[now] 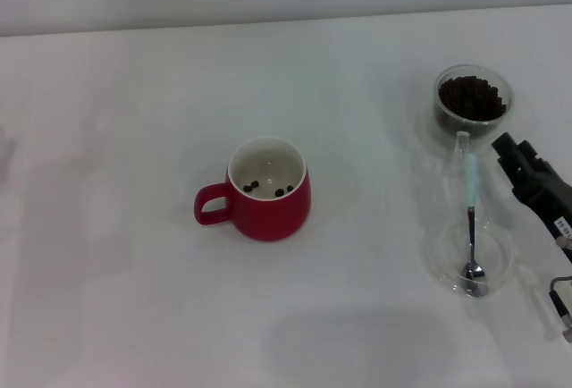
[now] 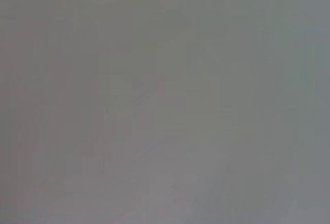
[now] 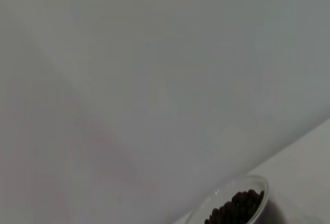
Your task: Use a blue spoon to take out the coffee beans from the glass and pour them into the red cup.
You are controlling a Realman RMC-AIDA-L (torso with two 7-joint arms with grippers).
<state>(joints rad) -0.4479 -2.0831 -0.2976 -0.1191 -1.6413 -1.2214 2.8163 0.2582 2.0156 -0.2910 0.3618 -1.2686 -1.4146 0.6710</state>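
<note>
Red cup left of centre, glass far right behind, blue spoon before the glass.

Count of items on the counter: one red cup, one glass, one blue spoon, one clear saucer. Coffee beans: one heap in the glass, too many to count; four loose beans inside the red cup. Robot hands in view: one, the right hand, at the right edge.
</note>
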